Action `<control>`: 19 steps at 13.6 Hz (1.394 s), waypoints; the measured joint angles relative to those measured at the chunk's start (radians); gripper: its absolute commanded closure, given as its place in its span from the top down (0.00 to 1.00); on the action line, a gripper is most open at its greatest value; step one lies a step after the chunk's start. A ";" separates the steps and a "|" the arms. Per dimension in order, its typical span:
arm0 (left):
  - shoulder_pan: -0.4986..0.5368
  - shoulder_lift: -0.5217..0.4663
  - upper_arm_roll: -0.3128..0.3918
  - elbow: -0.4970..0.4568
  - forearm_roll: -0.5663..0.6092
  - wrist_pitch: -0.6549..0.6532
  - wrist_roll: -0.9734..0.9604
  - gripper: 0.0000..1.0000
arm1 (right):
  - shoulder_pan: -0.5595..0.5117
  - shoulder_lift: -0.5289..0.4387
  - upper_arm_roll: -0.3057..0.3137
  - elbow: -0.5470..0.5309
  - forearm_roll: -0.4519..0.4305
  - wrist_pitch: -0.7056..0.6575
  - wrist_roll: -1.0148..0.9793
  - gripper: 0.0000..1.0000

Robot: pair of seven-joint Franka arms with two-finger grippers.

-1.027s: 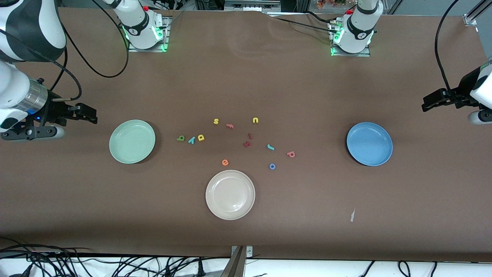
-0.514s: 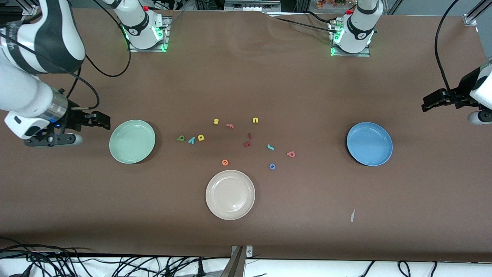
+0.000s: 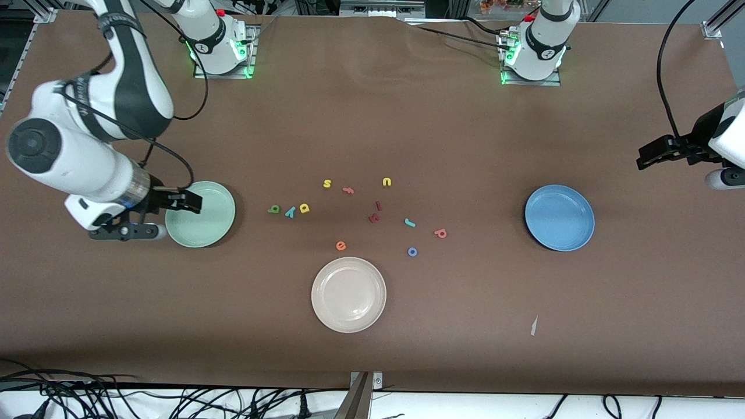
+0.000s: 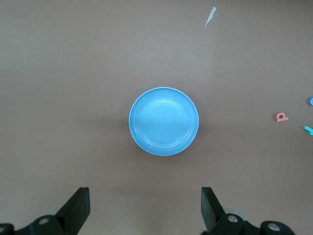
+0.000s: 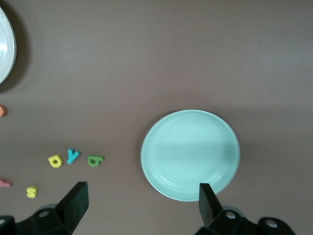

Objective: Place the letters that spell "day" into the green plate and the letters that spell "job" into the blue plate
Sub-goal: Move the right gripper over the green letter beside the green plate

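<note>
Right gripper [image 3: 185,202] has swung in over the green plate [image 3: 206,224] rim — jaws spread, empty (left gripper [image 3: 651,155] waits, also spread) — heading for "day"

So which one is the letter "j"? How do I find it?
Start at the blue plate and look toward the middle of the table. The "j" is the teal hook among the scattered letters, with a pink letter and a blue ring beside it.
</note>
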 measured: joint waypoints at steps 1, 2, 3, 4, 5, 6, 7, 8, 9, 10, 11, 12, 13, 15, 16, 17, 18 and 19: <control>-0.001 0.000 0.000 0.000 0.000 0.000 0.000 1.00 | 0.022 0.020 0.000 0.000 0.000 0.022 0.039 1.00; -0.001 0.000 0.000 0.000 0.000 0.000 0.000 1.00 | 0.041 0.038 0.001 -0.001 0.000 0.042 0.073 1.00; -0.001 0.001 0.000 0.000 0.000 0.000 0.000 1.00 | 0.057 0.055 0.001 -0.001 0.000 0.060 0.100 1.00; -0.001 0.001 0.000 0.000 0.000 0.000 0.000 1.00 | 0.070 0.071 0.001 -0.002 0.000 0.073 0.124 1.00; -0.001 0.001 0.000 0.000 0.000 0.000 0.000 1.00 | 0.081 0.087 0.001 -0.002 0.000 0.088 0.149 1.00; -0.001 0.001 0.000 0.000 0.000 0.000 0.000 1.00 | 0.092 0.104 0.001 -0.003 0.000 0.104 0.175 1.00; -0.001 0.002 0.000 0.000 0.000 0.000 0.000 1.00 | 0.105 0.120 0.002 -0.006 0.000 0.121 0.204 1.00; -0.001 0.002 0.000 0.000 0.000 0.000 0.000 1.00 | 0.115 0.134 0.002 -0.014 0.000 0.139 0.229 1.00; -0.001 0.002 0.000 0.000 0.000 0.000 0.000 1.00 | 0.122 0.144 0.002 -0.026 0.000 0.160 0.245 1.00; -0.001 0.002 0.000 0.000 0.000 0.000 0.000 1.00 | 0.125 0.150 0.002 -0.045 0.000 0.186 0.258 1.00; -0.001 0.002 0.000 0.000 0.000 0.000 0.000 1.00 | 0.126 0.153 0.002 -0.066 0.000 0.210 0.263 1.00; -0.001 0.002 0.000 0.000 0.000 0.000 0.000 1.00 | 0.127 0.153 0.002 -0.089 0.000 0.234 0.266 1.00; -0.001 0.002 0.000 0.000 0.000 0.000 0.000 1.00 | 0.127 0.153 0.001 -0.112 0.000 0.260 0.274 1.00; -0.001 0.002 0.000 0.000 0.000 0.000 0.000 1.00 | 0.128 0.153 0.005 -0.151 0.000 0.308 0.305 1.00; -0.001 0.002 0.000 0.000 0.000 0.000 0.000 1.00 | 0.129 0.153 0.012 -0.166 0.000 0.327 0.318 1.00; -0.001 0.002 0.000 0.000 0.000 0.000 0.000 1.00 | 0.131 0.153 0.019 -0.178 0.000 0.344 0.332 1.00; -0.001 0.003 0.000 0.000 0.000 0.000 0.000 1.00 | 0.132 0.152 0.022 -0.191 0.000 0.366 0.345 1.00; -0.001 0.010 0.000 -0.001 0.000 0.000 0.000 1.00 | 0.133 0.152 0.025 -0.210 0.000 0.393 0.352 1.00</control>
